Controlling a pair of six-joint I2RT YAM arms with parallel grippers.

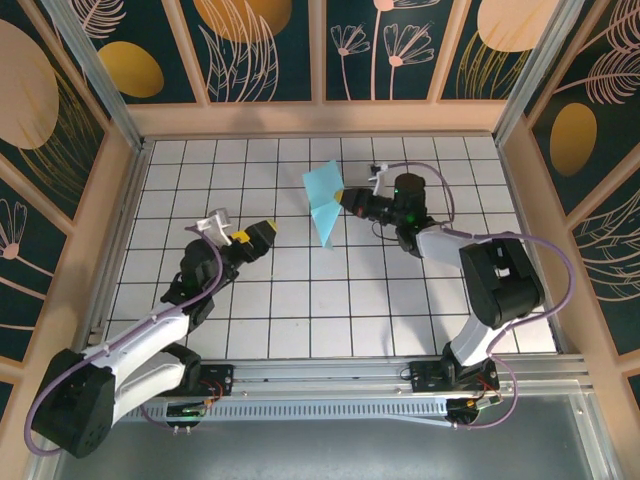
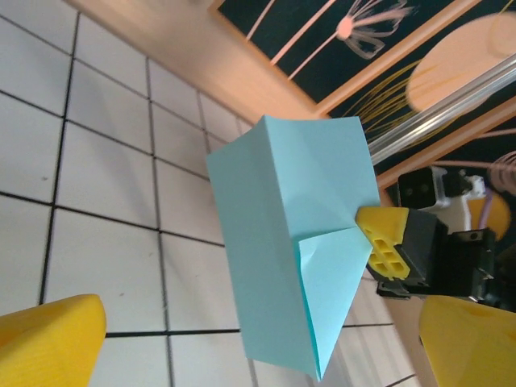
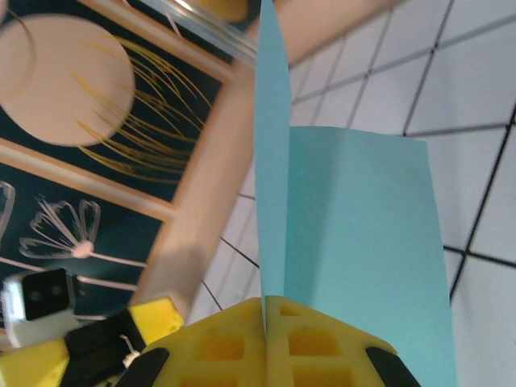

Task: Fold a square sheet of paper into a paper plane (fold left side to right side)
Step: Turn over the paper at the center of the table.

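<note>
Top view: blue paper (image 1: 326, 198), partly folded, held upright over the grid table (image 1: 300, 300). My R gripper (image 1: 346, 201) is at the paper's right edge, jaws shut on it. My L gripper (image 1: 262, 233) is left of the paper, apart from it, wide open w/ nothing held.

L wrist view: paper narrows to a point at bottom, w/ open tiles to its left.

R wrist view: one flap stands upright, the other spreads right. Yellow fingers (image 3: 322, 347) pinch the paper's near edge.

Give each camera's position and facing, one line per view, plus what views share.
Top external: above, behind the bases, looking down on the grid table; both arms show.
Left wrist: faces the folded blue paper; left gripper open, fingers at bottom corners.
Right wrist: looks along the right gripper, shut on that paper.
Shared: the paper, in all three.
</note>
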